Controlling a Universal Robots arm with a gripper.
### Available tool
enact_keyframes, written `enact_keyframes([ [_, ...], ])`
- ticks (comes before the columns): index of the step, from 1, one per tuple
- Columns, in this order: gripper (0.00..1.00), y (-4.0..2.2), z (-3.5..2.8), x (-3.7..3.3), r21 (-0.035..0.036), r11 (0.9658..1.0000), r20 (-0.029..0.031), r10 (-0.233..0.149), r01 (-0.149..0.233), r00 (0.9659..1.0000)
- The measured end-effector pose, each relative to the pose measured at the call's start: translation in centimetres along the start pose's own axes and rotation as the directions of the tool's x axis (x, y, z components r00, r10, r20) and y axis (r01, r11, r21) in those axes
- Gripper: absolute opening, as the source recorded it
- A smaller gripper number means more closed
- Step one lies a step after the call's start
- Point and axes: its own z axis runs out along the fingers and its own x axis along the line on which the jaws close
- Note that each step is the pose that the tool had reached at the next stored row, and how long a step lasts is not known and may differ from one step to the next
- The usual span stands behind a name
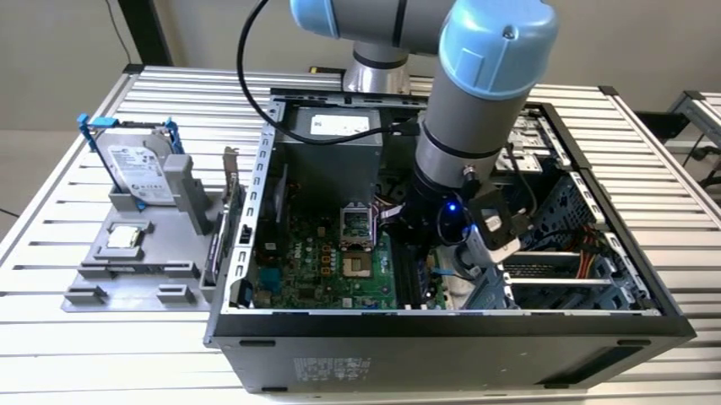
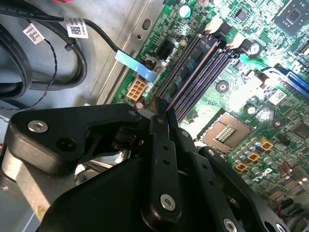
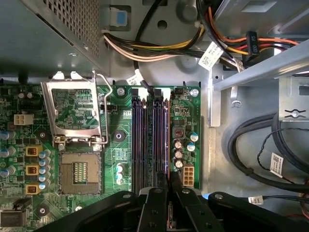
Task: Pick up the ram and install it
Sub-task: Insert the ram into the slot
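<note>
One arm reaches down into an open computer case that lies on its side on a slatted metal desk. Its pincer sits low over the motherboard, right at the bank of black memory slots. In both wrist views the two black fingers stand close together, closed on the ram, a thin dark stick seen edge-on. The ram lies along the slot nearest the board's edge, running the slot's full length, with a white latch at its far end. Whether it is fully seated cannot be told.

Beside the slots, the processor socket stands uncovered, its metal retaining frame hinged up and open. A bundle of coloured power cables runs across the case wall beyond the board, and thick black cables loop nearby.

In the exterior view, a grey fixture rests on the desk toward the exterior view's left, well apart from the pincer. On it a silver hard drive in a blue frame stands upright, and a small square chip lies flat.
</note>
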Motion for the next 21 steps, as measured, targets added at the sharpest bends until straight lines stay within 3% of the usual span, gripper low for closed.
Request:
enact_keyframes([
  [6,0.00,-0.02,0.53,0.02,0.0003,1.0000,0.0003,0.007,-0.007,1.0000],
  [18,0.00,-0.02,0.57,0.02,0.0002,1.0000,0.0003,0.008,-0.008,1.0000],
  [19,1.00,-0.02,0.57,0.02,0.0001,1.0000,0.0003,0.008,-0.008,1.0000],
  [21,1.00,-0.02,0.58,0.02,0.0001,1.0000,0.0003,0.008,-0.008,1.0000],
])
